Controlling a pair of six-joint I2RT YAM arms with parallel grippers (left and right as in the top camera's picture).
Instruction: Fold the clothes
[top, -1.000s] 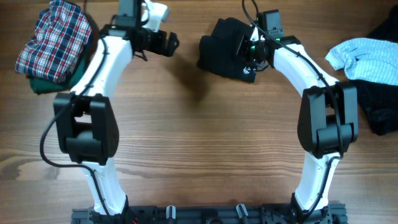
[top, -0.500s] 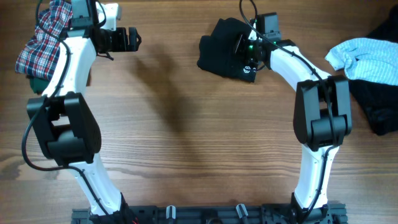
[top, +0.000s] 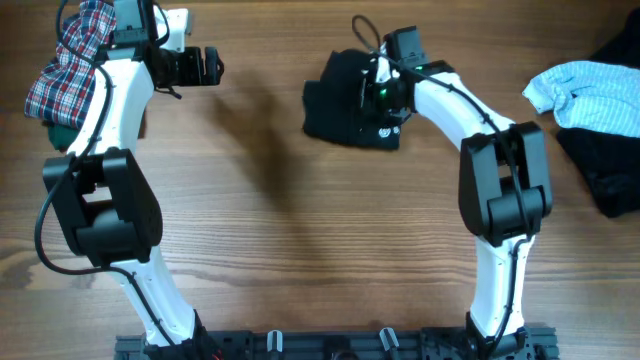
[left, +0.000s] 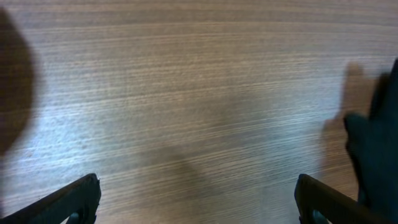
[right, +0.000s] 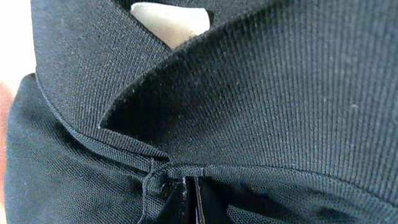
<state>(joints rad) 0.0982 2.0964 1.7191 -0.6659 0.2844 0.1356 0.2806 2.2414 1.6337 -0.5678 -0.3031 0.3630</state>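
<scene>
Risk, black T-shirt: it lies bunched in the upper centre of the overhead frame. A pull from 1 pinch point probably drags the whole wad across the table instead of spreading it.
Risk, side piles: a plaid garment sits over a green garment at upper left. A light blue garment and a dark garment lie at upper right. A wide sweep could snag either pile.
Risk, grip: the right claw is pinched tight on a thin collar seam of the shirt, and so little cloth may slip free.
Left claw: spread wide and holding nothing, above bare wood left of the shirt.
Long axis: the wad is slightly wider than tall, with no clear axis. Which way the collar points cannot be told.
Label: a white label shows at the top of the right wrist view.
</scene>
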